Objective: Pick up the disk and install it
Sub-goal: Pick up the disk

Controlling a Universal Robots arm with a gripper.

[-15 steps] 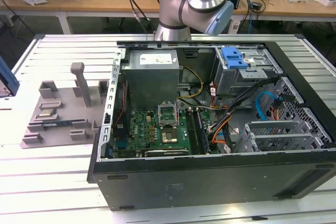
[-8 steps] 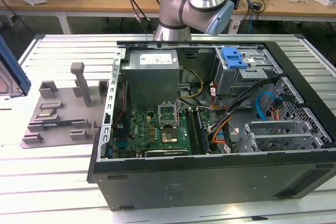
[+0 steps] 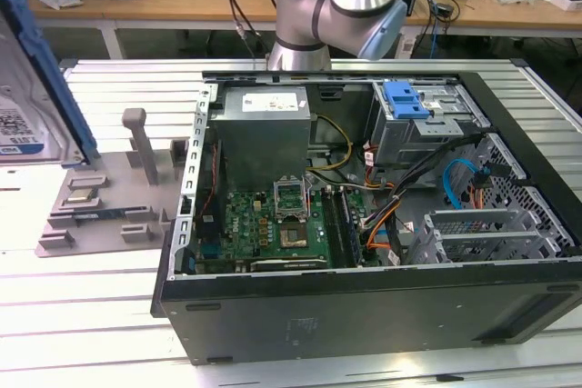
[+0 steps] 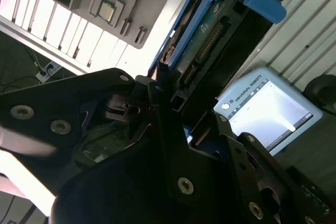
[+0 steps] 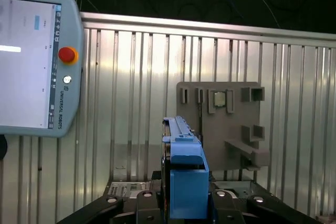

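As the pincer (image 5: 186, 209) sat closed on the disk (image 5: 184, 174) by its blue carrier edges, that stiff, weighty, shock-sensitive drive looked best held there, clear of the grey stand (image 5: 231, 124).

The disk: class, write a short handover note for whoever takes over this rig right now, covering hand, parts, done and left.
Hand: shut on the disk, gripping it at its blue carrier frame.
Disk: held in the air, off the grey stand, to the exterior view's left of the open computer case.
Done: pickup.
Left: the install; the disk is not yet in the drive cage.
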